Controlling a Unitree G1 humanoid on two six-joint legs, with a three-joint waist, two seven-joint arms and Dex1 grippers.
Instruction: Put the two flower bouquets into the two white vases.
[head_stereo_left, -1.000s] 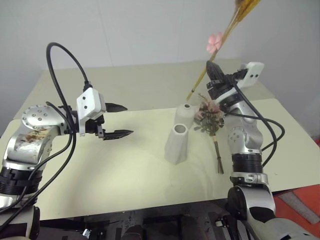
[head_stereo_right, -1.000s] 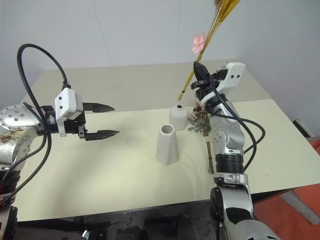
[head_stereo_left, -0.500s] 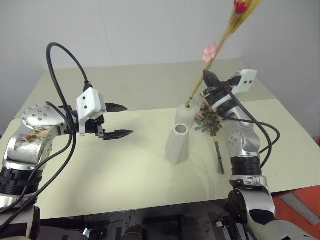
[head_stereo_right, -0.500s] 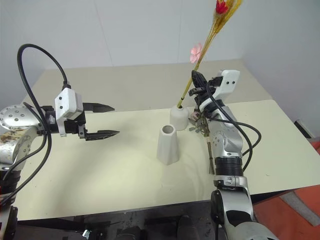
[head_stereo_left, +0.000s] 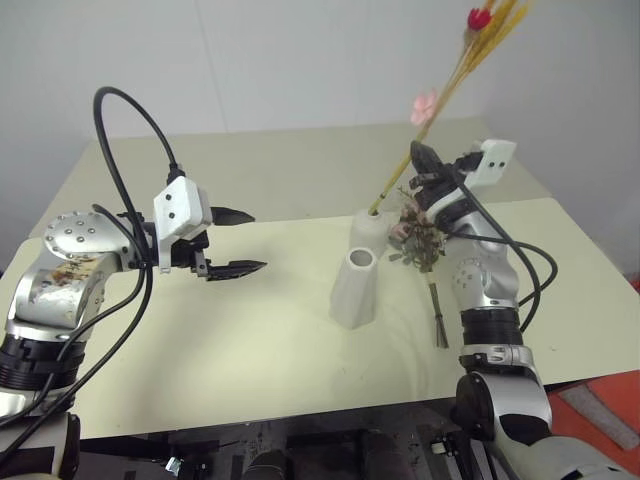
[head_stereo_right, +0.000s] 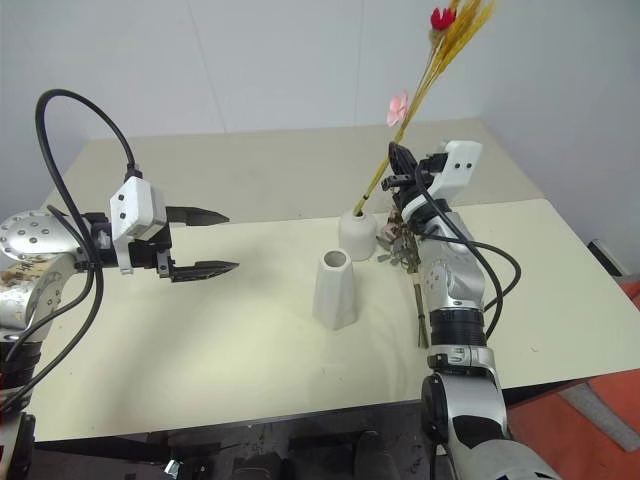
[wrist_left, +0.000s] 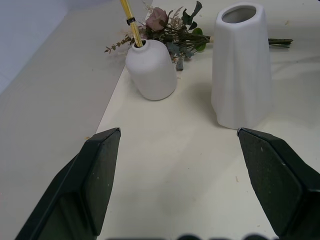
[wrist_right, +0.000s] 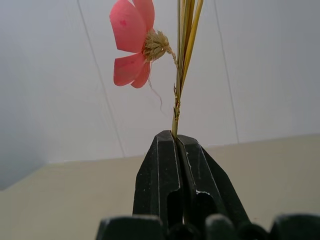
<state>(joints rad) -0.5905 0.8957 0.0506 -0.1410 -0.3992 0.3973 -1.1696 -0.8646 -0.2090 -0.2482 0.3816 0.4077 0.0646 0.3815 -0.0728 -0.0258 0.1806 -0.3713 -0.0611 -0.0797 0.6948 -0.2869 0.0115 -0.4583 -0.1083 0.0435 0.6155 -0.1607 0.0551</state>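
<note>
**Stalk bundle seated in rounded vase, right gripper clamped on it**

The right gripper (head_stereo_left: 418, 158) is clenched on the thin bundle of yellow-orange stalks with a red flower and a pink flower (head_stereo_left: 437, 98); in the right wrist view the two black fingers (wrist_right: 159, 172) meet with the stalks pinched between their tips. The bundle leans up and away to the right, and its lower end stands in the narrow neck of the shorter rounded white ceramic vase (head_stereo_left: 368, 229).

The taller faceted white ceramic vase (head_stereo_left: 354, 289) stands upright just in front of the rounded one, near it but apart, its mouth open and holding nothing.

The full bunch of pink roses, grey-green leaves and pale dried sprigs (head_stereo_left: 421, 237) lies flat on the pale cream table (head_stereo_left: 250, 340), just to the right of the rounded vase, its stems pointing toward the near edge. Whether its leaves touch the vase cannot be told.

The left gripper (head_stereo_left: 240, 240) hangs above the table, well to the left of both vases, fingers spread apart and grasping nothing.
</note>
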